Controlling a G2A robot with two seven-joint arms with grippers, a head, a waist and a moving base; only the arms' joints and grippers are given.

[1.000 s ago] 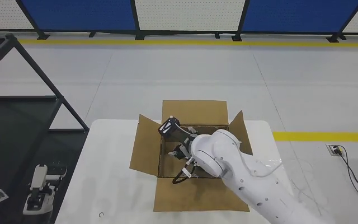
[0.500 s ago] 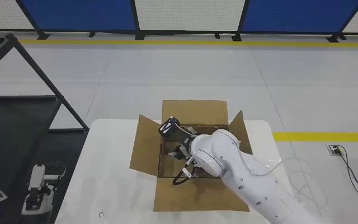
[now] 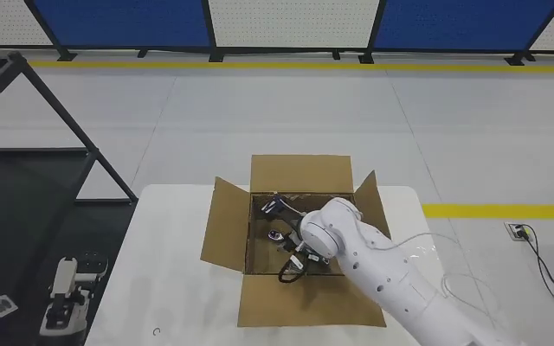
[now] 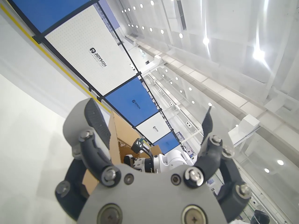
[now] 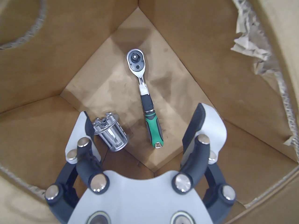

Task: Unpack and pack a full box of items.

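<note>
Your right gripper [image 5: 142, 114] has sunk deeper into the box [image 5: 210, 47], fingers [image 5: 198, 120] spread wide and empty above its floor, ready to unpack: one metal fitting [image 5: 111, 131] closest, one ratchet wrench [image 5: 146, 99] reaching toward the box's far corner; your left gripper [image 4: 150, 108], likewise open, waits well apart from the box

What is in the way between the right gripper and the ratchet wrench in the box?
Nothing visible. The open right gripper hangs over the ratchet wrench, which lies flat on the floor of the box. The metal cylinder lies off to one side, apart from the wrench.
</note>
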